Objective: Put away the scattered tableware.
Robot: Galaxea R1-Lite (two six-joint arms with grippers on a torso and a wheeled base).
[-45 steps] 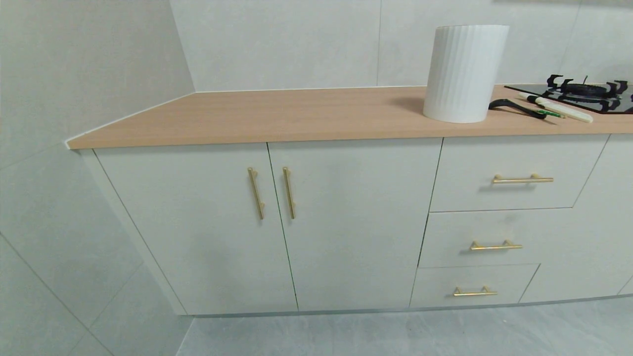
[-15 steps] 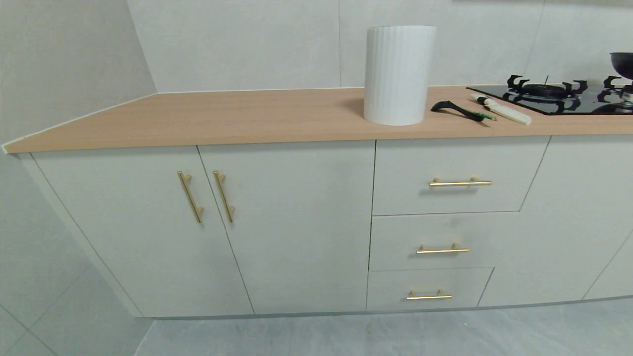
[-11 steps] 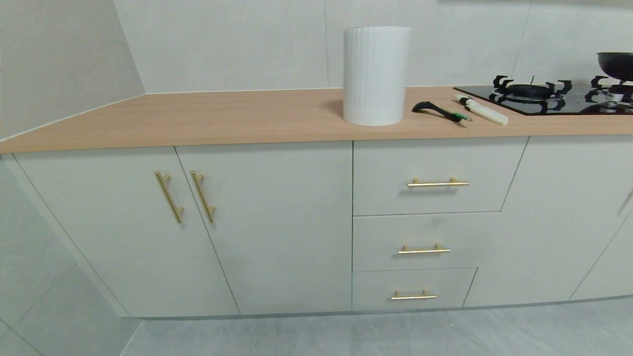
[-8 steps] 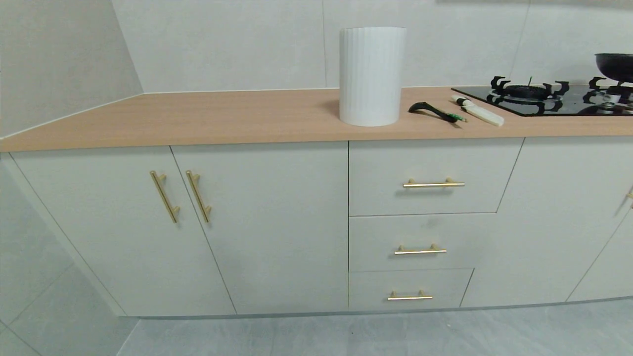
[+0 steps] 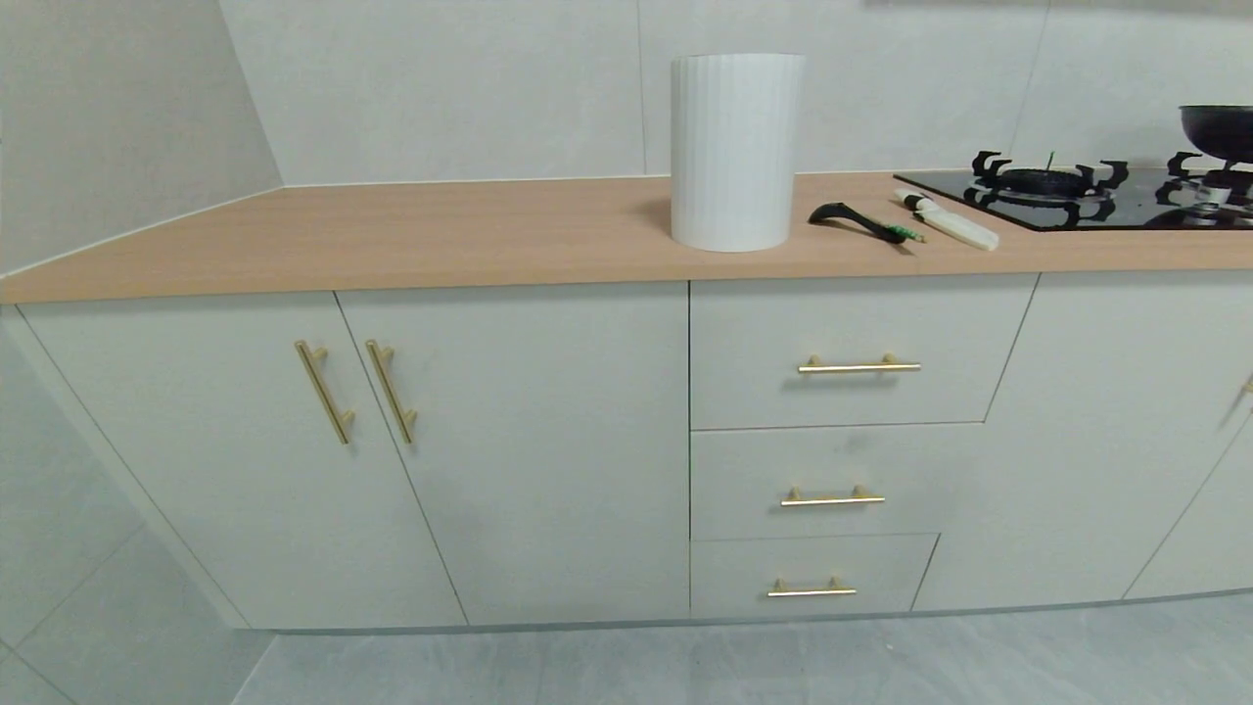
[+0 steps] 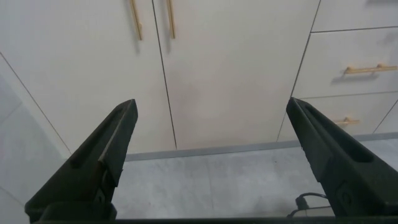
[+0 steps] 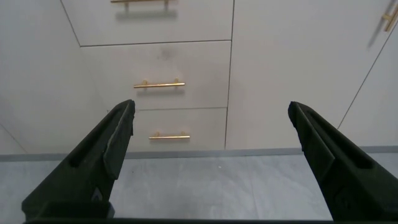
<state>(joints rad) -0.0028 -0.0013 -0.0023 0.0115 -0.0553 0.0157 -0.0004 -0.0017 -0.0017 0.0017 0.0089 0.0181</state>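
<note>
Approach step: both jaws wide open, empty, facing the cabinets (image 5: 548, 441). Next: reach the utensils (image 5: 861, 220) right of the holder (image 5: 732, 152) on the surface (image 5: 440, 230).

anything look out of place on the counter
Yes: a black spoon and a white utensil lie loose at angles on the counter, between the white canister and the stove. Nothing looks spilled or damaged.
</note>
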